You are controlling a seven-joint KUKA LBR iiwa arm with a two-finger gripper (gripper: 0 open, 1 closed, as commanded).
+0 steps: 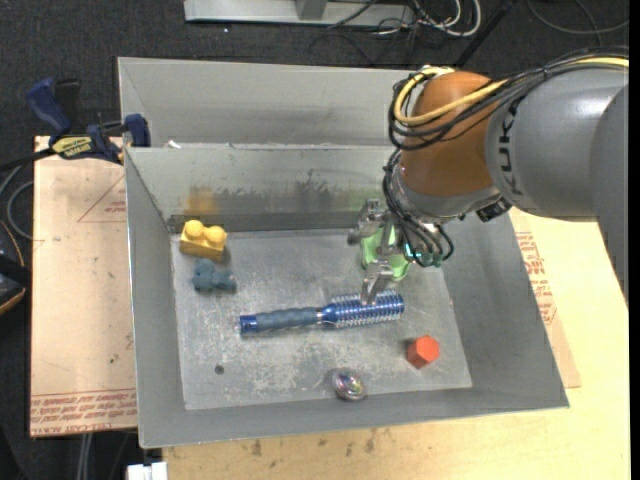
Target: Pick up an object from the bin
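Gripper (380,286) low in the right half of the bin (150,268), hanging off the orange-covered wrist (445,133) reaching in from the right. Poised at the bristled head of a blue hairbrush (320,317); touching or just above, cannot tell. How far open, and whether anything held: cannot tell. Hairbrush flat on the floor, mid-bin, handle pointing left, head to the right, well apart from every wall. Something green (384,250) just behind the gripper, partly hidden by it, toward the back wall. Red block (423,351) near the brush head, toward the front right corner. Small shiny ball (348,385) close to the front edge. Yellow brick (203,238) and small blue-grey figure (212,279) by the left wall, well apart from the gripper. Bare floor between the handle and the front left corner, and behind the handle up to the back wall.
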